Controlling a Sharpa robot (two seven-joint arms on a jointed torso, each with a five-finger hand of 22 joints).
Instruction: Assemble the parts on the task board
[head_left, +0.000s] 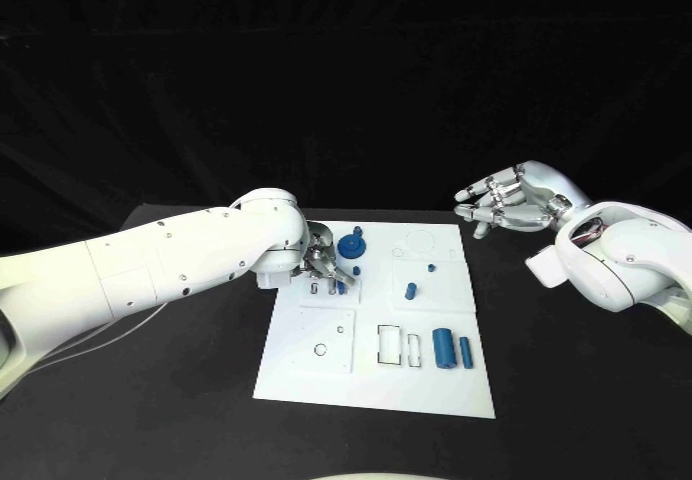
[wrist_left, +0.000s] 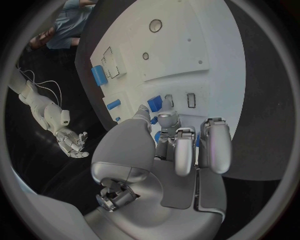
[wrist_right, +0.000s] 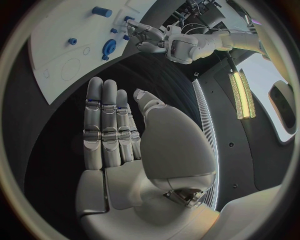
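Our left hand (head_left: 323, 264) is down on the white task board's (head_left: 433, 390) far-left part, fingertips (wrist_left: 164, 120) among small blue parts (head_left: 340, 285) — we cannot tell whether it grips one. Our right hand (head_left: 508, 202) hovers beyond the board's far-right corner — fingers apart, holding nothing.

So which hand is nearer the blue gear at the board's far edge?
Left. The left hand works on the task board just beside the blue gear; the right hand hovers off the board's far right corner.

Black table (head_left: 173, 400), white task board (head_left: 346, 385) flat, approx. mid-table
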